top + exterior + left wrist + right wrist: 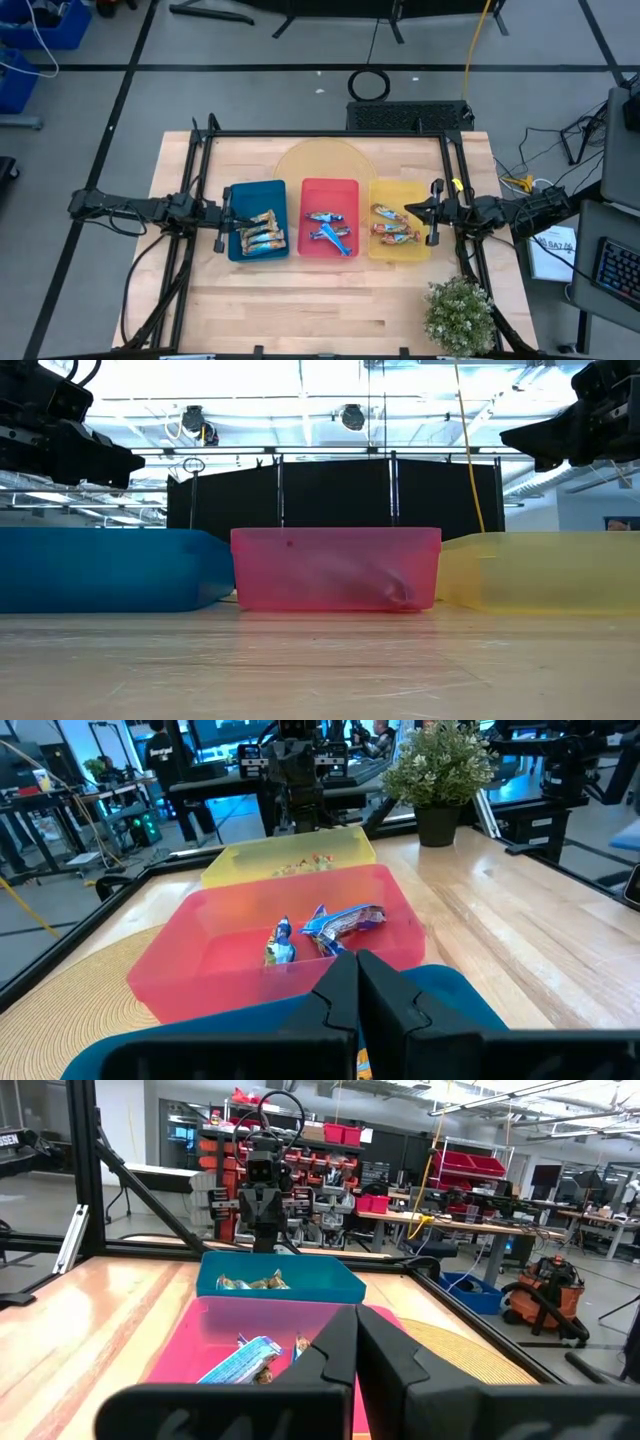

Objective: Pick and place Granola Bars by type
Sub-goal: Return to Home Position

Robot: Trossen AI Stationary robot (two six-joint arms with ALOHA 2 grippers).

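Note:
Three trays stand in a row: blue (240, 195), red (330, 186) and yellow (400, 186). Tan-gold bars (262, 233) lie in the blue tray, blue-white bars (330, 229) in the red tray, and red-orange bars (393, 227) in the yellow tray. My left gripper (224, 220) hovers shut over the blue tray's left rim, its fingers (357, 982) closed together and holding nothing. My right gripper (432, 212) hovers shut over the yellow tray's right rim, empty too (355, 1342). In the low view both grippers stand well above the trays.
A round woven mat (320, 162) lies under the trays' far sides. A potted plant (460, 312) stands near the table's right near corner. Black frame rails (200, 150) run along the table's left, right and far edges. Bare wood (320, 305) stretches along the near side.

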